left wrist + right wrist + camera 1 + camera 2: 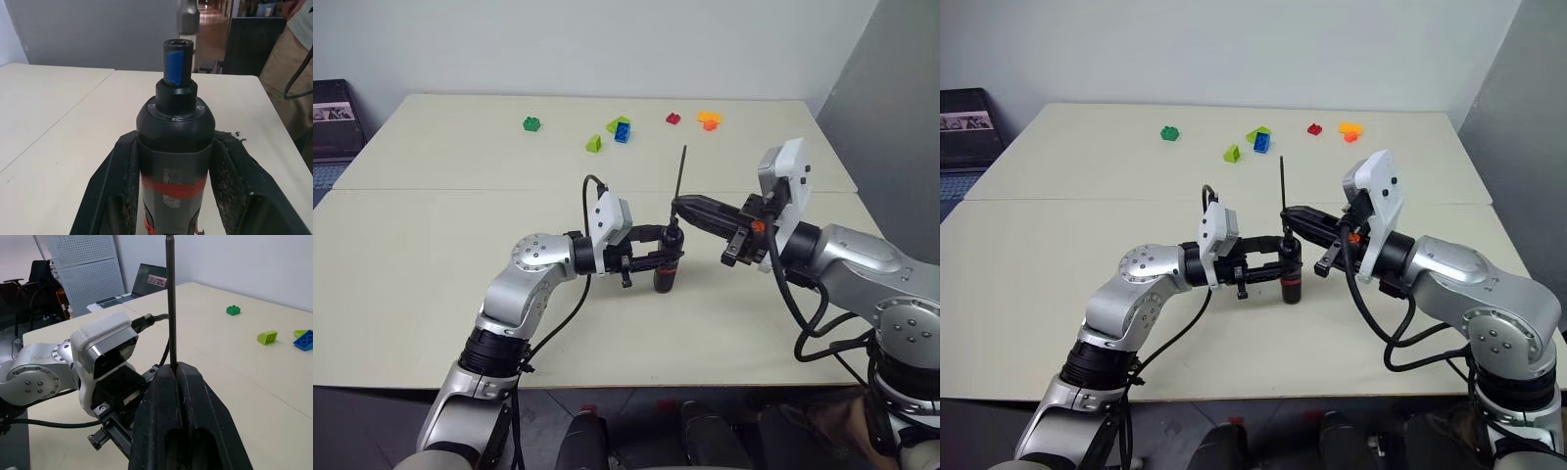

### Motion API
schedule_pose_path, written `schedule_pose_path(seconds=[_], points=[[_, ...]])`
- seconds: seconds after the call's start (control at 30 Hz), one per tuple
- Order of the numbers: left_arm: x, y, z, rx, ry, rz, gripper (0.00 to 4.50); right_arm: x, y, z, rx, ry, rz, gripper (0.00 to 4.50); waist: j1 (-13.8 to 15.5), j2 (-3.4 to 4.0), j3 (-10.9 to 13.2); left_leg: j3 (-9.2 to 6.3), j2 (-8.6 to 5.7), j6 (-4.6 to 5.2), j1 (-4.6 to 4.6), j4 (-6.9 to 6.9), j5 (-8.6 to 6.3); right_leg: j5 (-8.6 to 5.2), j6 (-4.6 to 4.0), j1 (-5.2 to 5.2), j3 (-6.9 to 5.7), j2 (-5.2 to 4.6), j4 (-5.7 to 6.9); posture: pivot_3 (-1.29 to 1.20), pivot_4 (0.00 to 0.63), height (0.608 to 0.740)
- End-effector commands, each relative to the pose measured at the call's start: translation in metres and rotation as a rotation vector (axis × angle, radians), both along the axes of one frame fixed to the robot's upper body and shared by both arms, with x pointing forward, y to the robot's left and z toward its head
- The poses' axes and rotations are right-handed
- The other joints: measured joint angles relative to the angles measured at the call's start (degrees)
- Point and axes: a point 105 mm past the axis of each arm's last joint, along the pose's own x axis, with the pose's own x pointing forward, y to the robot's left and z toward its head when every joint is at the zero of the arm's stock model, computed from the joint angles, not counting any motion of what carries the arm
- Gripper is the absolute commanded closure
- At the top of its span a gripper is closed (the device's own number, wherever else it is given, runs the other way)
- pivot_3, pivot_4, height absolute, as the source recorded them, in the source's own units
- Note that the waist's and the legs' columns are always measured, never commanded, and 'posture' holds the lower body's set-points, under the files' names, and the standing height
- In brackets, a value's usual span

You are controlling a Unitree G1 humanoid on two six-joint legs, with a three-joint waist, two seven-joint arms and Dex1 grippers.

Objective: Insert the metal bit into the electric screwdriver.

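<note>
The left gripper point(668, 257) clamps the screwdriver point(667, 266) upright over mid-table point(431, 255), red band showing. The right gripper point(678, 205) pinches the thin dark bit point(682, 171) upright just above its nose.

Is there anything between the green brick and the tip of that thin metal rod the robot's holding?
The blue brick and lime pieces are between the green brick and the metal bit, in the left eye view.

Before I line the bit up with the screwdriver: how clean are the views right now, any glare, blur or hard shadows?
Left eye view: even light, soft shadows on the table; the bit is thin but sharp. Left wrist view: the screwdriver is sharp, with mild sheen on its shoulder; the room behind is soft. Right wrist view: the bit is crisp between the right gripper's fingertips, and the far bricks are readable.
</note>
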Motion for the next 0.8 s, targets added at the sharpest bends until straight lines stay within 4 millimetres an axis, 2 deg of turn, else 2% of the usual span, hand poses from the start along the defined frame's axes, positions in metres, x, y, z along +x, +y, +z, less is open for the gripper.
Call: schedule_pose_path(seconds=[0.03, 0.8], points=[[-0.0013, 0.0013, 0.0104, 0.0, -0.053, 0.002, 2.86, -0.0054, 0.0007, 0.0097, 0.02, -0.061, 0.007, 4.5, 0.0, 0.0, 0.0, 0.0, 0.0, 0.0, 0.0, 0.0, 0.0, 0.0, 0.01, 0.0, 0.0, 0.0, 0.0, 0.0, 0.15, 0.74], [-0.0014, 0.0022, 0.0095, 0.002, -0.051, 0.001, 2.86, -0.0008, -0.0038, 0.0039, -0.002, -0.062, -0.008, 4.5, 0.0, 0.0, 0.0, 0.0, 0.0, 0.0, 0.0, 0.0, 0.0, -0.01, 0.01, 0.0, 0.0, 0.0, 0.0, 0.0, 0.15, 0.74]])
